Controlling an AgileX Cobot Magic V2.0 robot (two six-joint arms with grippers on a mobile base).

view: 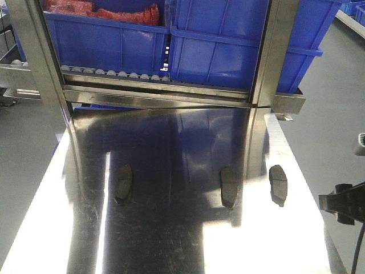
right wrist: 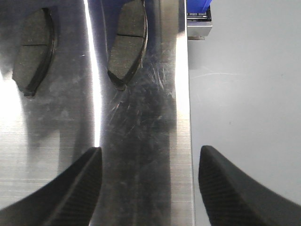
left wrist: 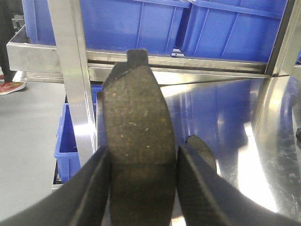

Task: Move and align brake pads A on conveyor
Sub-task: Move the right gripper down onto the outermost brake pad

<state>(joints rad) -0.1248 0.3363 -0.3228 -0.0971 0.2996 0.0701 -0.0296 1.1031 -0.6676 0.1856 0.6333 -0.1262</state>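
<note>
Far left blue bin [view: 114,43] holds red stuff [view: 100,8]. Three brake pads [view: 123,183] lie on the shiny table [view: 171,245]. Left gripper [left wrist: 141,186] squeezes a fourth pad [left wrist: 136,117]; right gripper [right wrist: 148,181] has its jaws apart.

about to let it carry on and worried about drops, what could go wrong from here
1. The left gripper pinches its brake pad only at the lower end. Most of it stands above the fingers, so it might pivot or slip in transit.
2. The right gripper, open, straddles the right edge of the steel table, and the nearest pad lies close to that edge. A clumsy approach could nudge it off.
</note>
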